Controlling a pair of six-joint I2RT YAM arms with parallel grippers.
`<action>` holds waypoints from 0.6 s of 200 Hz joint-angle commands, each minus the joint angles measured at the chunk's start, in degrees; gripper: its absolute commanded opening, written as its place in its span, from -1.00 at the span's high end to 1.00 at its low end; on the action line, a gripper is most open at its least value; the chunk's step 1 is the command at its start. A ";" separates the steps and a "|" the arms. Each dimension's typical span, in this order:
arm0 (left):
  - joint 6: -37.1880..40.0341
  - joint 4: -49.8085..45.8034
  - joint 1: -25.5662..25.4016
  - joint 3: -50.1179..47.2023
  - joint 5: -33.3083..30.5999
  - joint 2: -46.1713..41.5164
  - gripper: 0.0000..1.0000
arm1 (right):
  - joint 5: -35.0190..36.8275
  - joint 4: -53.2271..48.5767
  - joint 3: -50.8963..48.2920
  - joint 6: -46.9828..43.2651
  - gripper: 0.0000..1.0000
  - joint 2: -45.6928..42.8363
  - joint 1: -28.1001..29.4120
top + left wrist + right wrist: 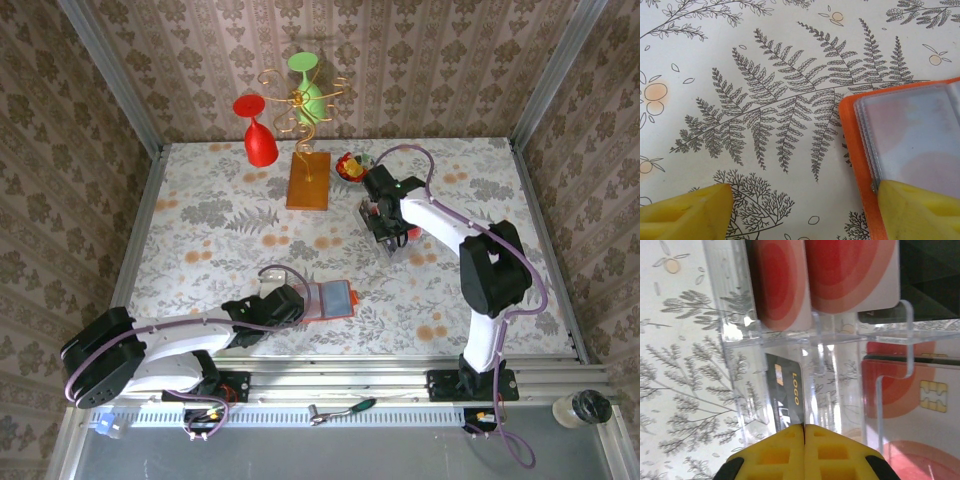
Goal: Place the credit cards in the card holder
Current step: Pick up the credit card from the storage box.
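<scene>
Right fingers (775,455) pinch shut on a dark credit card (786,390), apparently to lift it from the clear rack (735,330). The left fingers (920,210), spread wide, pin the card holder (910,130) open.

dark credit card (786,392), gold word "LOGO" on its face
</scene>
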 commanded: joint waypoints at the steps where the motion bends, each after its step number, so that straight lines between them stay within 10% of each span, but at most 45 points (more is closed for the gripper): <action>1: -1.01 -1.24 -0.55 -0.18 -1.33 -0.68 -0.55 | -5.31 -1.84 0.76 -1.11 0.98 -0.39 -0.24; 120: -1.09 -1.06 -0.64 -0.13 -1.42 -0.46 -0.55 | -10.33 -1.47 0.60 -0.85 1.00 -6.81 -1.57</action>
